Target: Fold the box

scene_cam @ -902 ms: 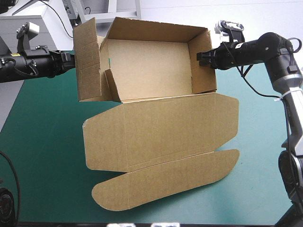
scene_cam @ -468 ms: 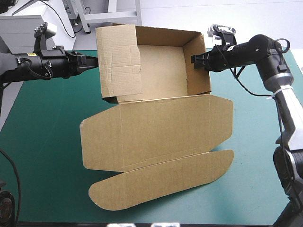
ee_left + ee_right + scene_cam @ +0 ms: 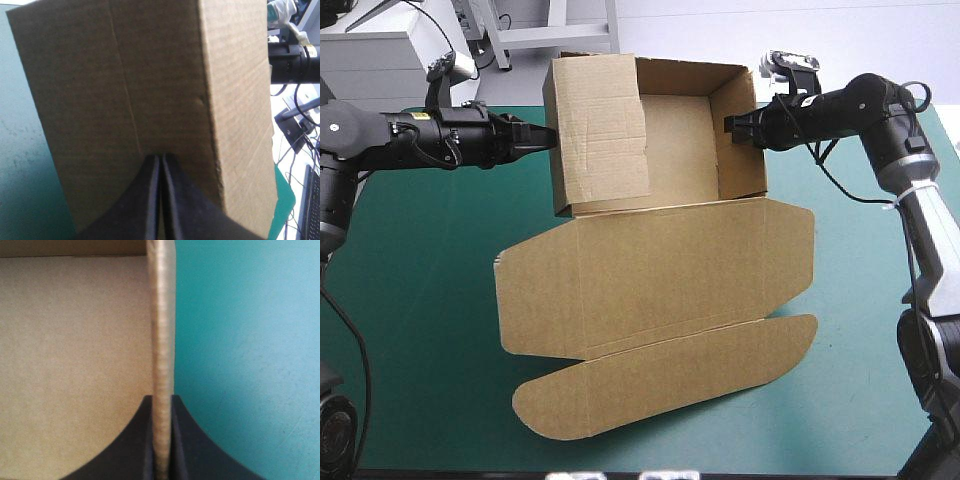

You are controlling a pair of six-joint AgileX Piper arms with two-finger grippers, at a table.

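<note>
The brown box (image 3: 650, 270) lies on the teal-green cover with its far part raised into a tray and its lid flat toward the near edge. My left gripper (image 3: 548, 137) is shut, its tip pressed against the outside of the left wall panel (image 3: 600, 130), which leans inward over the tray floor (image 3: 678, 140). In the left wrist view the shut fingertips (image 3: 161, 157) touch the brown board (image 3: 125, 90). My right gripper (image 3: 731, 127) is shut on the upright right wall (image 3: 742, 155); the right wrist view shows the wall's edge (image 3: 162, 340) between the fingers of that gripper (image 3: 161, 399).
The lid's rounded front flap (image 3: 670, 378) reaches close to the table's near edge. Bare teal-green cover (image 3: 410, 280) lies left and right of the box. The right arm (image 3: 295, 55) shows beyond the box in the left wrist view.
My left gripper has moved right, pushing the left wall panel from splayed outward to leaning over the tray. The right gripper shifted slightly left with the right wall, then held still.
</note>
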